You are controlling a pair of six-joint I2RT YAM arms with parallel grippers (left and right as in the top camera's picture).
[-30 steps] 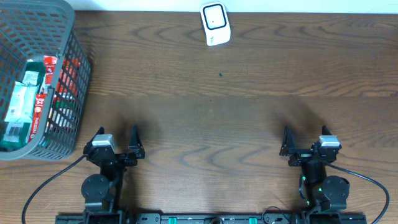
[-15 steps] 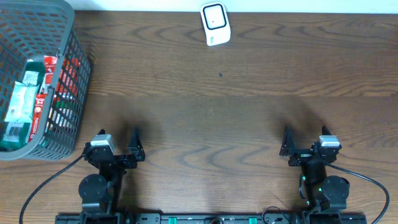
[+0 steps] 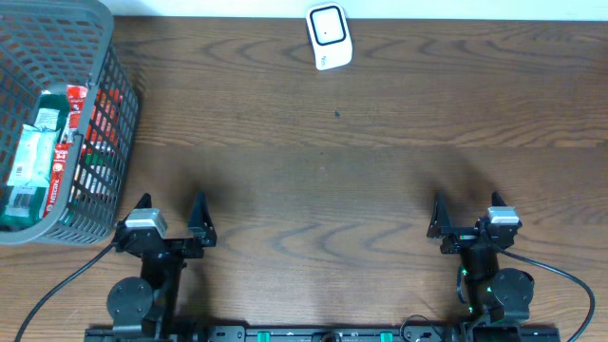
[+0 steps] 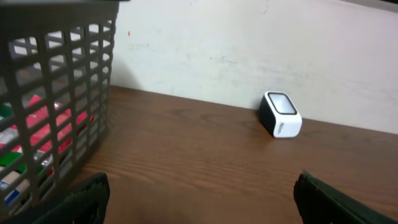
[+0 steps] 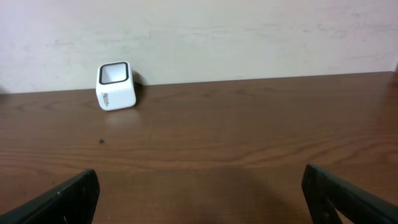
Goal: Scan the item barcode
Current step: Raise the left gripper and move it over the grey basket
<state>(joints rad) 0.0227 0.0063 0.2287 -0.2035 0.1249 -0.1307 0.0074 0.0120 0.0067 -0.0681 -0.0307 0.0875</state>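
Standing at the far left of the desk [image 3: 313, 171], a grey mesh basket [image 3: 106, 90] holds several packaged items [image 3: 28, 161] in red, green and white, lying together against its near wall. Just right of the basket, near the front edge, the left gripper [image 3: 171, 201] hovers with its jaws spread wide, released and grasping nothing. Farther right, at the back edge near the middle, a small white scanner [image 3: 329, 36] stands with its dark window facing up, well apart from both arms. At the far right, the right gripper [image 3: 465, 205] sits near the front edge, jaws likewise wide apart and grasping nothing.
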